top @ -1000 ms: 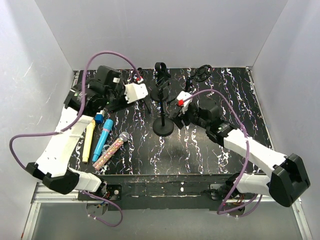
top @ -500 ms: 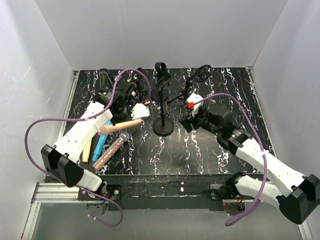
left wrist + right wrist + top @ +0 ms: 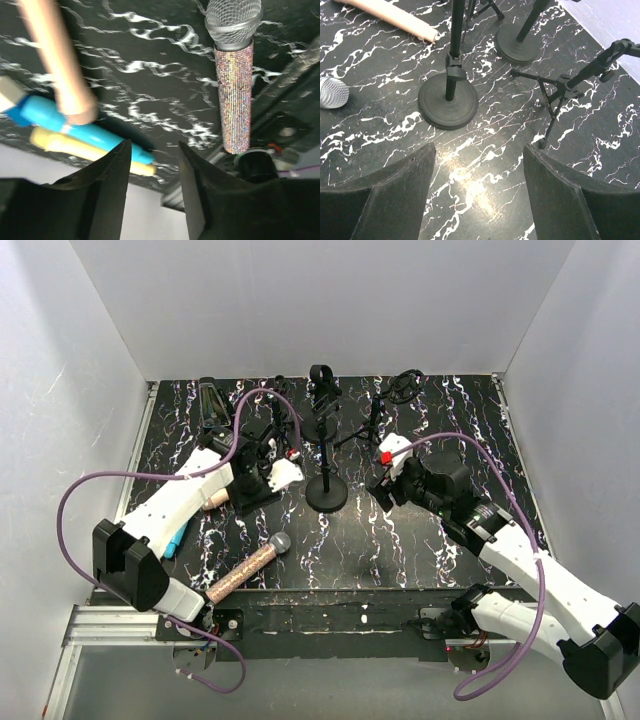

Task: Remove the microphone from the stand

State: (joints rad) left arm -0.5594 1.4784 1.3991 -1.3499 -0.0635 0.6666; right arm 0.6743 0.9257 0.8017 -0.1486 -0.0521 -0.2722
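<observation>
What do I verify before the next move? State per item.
1. Left fingers empty: ok, apart, nothing between them.
2. Right fingers empty: ok, wide apart above bare table.
3. Peach microphone off any stand: ok, lying flat on the table.
4. Glitter microphone safely placed: not ok, handle end sits at the table's near edge.
5. Round-base stand upright: ok.
6. Microphone left in rear stand clip: no, none seen.

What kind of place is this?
Probably a lab robot test cell, not a studio: plain white walls box in a black marbled tabletop, with mic stands and loose microphones as props.
</observation>
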